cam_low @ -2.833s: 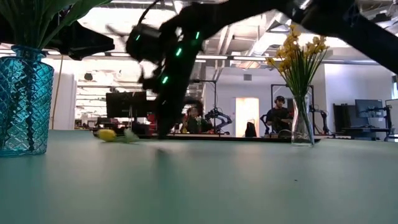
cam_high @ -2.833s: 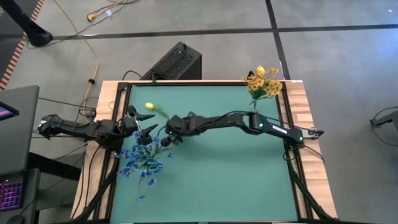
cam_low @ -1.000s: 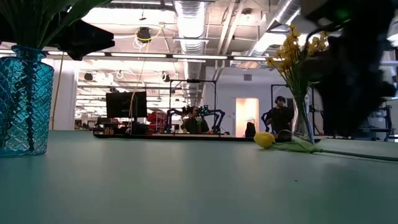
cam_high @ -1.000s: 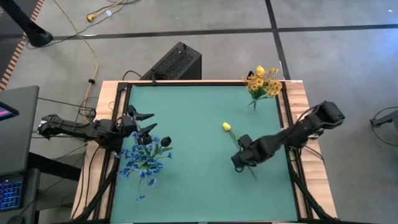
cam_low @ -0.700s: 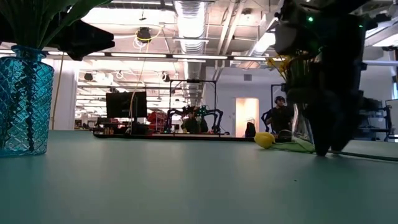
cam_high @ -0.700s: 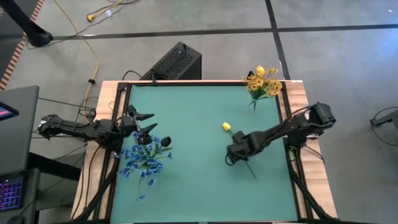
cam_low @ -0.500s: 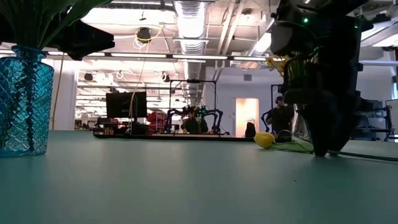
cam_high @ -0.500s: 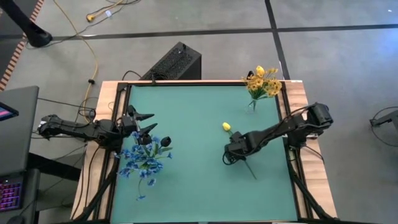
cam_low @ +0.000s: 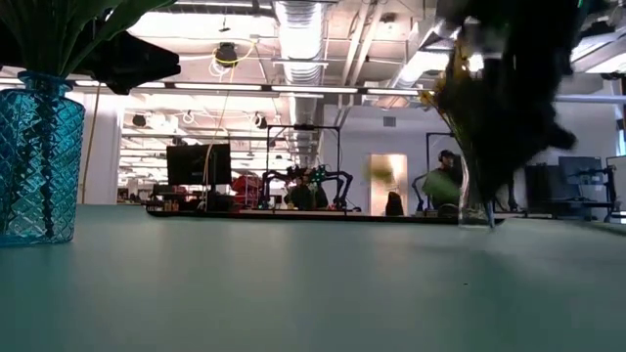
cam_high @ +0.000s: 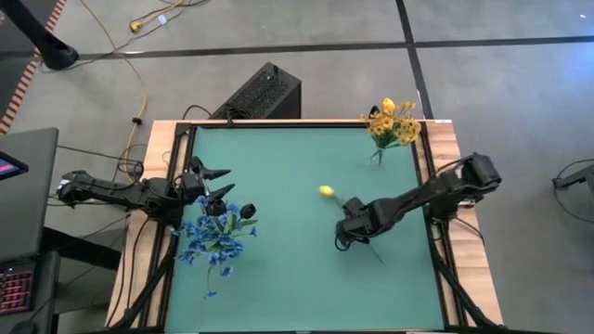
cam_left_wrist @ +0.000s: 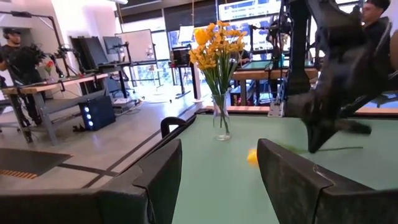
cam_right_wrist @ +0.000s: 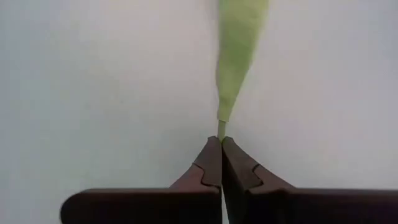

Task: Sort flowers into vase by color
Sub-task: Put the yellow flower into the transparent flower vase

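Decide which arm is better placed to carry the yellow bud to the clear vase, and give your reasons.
The right arm. Its gripper is shut on the bud's stem, with the yellow bud already lifted and the clear vase nearby. The left gripper waits open at the left edge by the blue flowers.

Teal diamond-cut vase (cam_low: 37, 161); yellow bud (cam_high: 326, 191), green stem (cam_right_wrist: 239, 37); green mat (cam_high: 297, 269).

No lettering, label, brand mark or number can be read in any of the views. The screen high on the far wall (cam_left_wrist: 249, 9) in the left wrist view carries bright panels (too blurred to make out any words), and the monitor (cam_high: 11, 167) left of the bench shows only a coloured glow.
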Robot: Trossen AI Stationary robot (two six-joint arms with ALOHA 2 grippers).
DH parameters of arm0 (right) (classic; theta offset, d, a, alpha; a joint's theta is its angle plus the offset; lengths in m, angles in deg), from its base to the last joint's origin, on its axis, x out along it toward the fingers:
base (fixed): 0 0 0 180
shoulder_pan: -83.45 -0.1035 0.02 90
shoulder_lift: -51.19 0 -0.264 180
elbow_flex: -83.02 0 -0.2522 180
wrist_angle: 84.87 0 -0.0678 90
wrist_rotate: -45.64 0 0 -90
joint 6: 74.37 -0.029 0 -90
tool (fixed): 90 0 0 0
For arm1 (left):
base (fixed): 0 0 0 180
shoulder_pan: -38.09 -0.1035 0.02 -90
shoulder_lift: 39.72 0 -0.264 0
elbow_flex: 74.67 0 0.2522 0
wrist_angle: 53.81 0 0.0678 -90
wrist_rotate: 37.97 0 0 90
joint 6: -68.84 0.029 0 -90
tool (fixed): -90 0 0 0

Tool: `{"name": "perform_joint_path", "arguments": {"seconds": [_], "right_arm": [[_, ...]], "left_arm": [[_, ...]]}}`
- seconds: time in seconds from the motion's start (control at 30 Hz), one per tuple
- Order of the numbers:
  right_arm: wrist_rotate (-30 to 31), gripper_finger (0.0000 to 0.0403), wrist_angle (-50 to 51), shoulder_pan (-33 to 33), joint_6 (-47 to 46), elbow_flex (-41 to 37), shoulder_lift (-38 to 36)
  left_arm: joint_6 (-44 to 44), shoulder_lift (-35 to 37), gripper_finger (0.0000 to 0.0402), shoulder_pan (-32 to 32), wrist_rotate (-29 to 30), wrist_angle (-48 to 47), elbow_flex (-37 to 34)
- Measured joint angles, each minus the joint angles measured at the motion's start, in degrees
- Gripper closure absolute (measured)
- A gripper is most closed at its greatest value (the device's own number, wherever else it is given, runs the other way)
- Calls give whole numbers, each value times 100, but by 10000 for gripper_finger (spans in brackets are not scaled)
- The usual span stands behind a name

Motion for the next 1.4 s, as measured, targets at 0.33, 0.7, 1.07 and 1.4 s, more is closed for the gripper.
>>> {"name": "perform_joint_path", "arguments": {"seconds": [0.33, 0.7, 1.07, 1.4], "right_arm": [[5385, 386, -265, -1440, 1247, 122, -1480], [7753, 384, 212, -943, 2284, 43, -1825], [7283, 384, 816, 624, 1767, 101, -1869], [4111, 385, -2634, 442, 6365, 135, -1914]], "left_arm": [[-2, 0, 203, 0, 1, -9, 0], [21, 0, 203, 0, 13, 36, 0], [26, 0, 203, -2, 23, 63, 0], [321, -1, 203, -4, 203, 141, 0]]}}
